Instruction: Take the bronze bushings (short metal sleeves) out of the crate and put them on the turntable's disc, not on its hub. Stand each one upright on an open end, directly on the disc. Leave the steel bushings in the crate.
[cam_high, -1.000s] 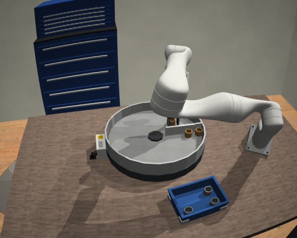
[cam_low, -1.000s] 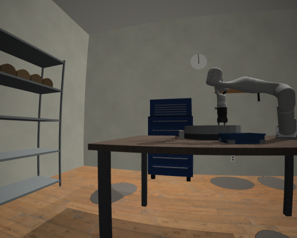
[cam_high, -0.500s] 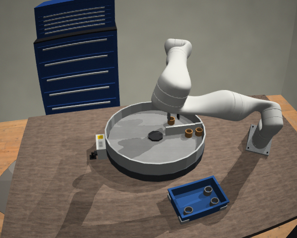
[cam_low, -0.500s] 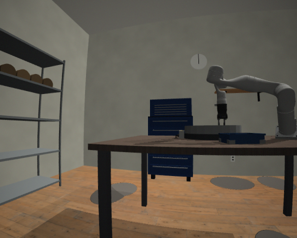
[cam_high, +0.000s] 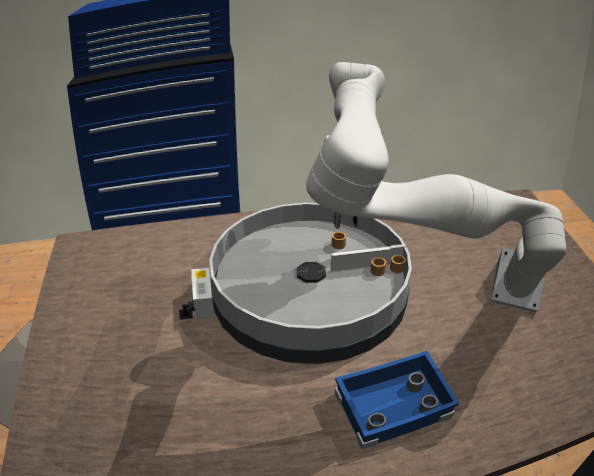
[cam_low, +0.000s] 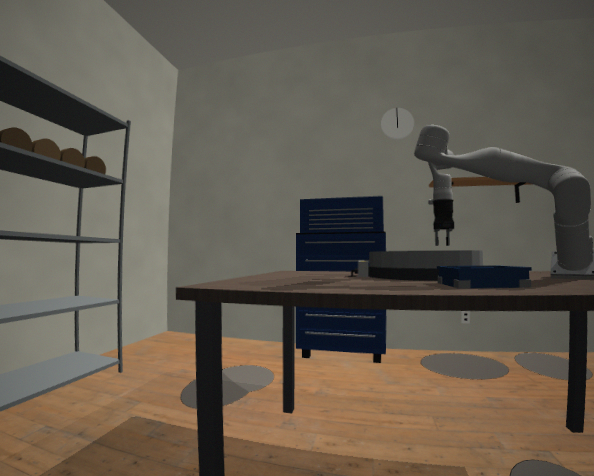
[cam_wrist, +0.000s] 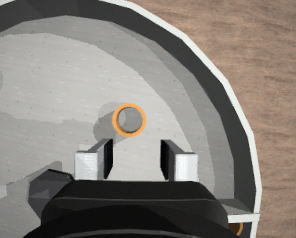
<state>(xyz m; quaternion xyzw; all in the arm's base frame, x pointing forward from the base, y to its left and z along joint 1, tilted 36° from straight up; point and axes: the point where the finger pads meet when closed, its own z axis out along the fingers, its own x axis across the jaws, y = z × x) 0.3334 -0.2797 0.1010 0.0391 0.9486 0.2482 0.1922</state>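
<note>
Three bronze bushings stand upright on the turntable's disc (cam_high: 250, 305) (cam_wrist: 55, 85). One bushing (cam_high: 339, 244) (cam_wrist: 144, 120) is alone behind the divider. The other two, a left one (cam_high: 378, 270) and a right one (cam_high: 398, 267), stand close together in front of the divider near the right rim. My gripper (cam_high: 346, 223) (cam_low: 442, 244) (cam_wrist: 136, 153) is open and empty, above the disc and higher than the lone bushing, which shows beyond the fingertips in the wrist view. The blue crate (cam_high: 410, 423) (cam_low: 482, 278) holds three steel bushings and no bronze one is visible in it.
The disc has a dark hub (cam_high: 311, 272), a raised rim wall (cam_high: 310, 336) and a light divider (cam_high: 357, 259) from near the hub to the rim. A small control box (cam_high: 202, 295) stands against the turntable's left side. The crate is in front of the turntable.
</note>
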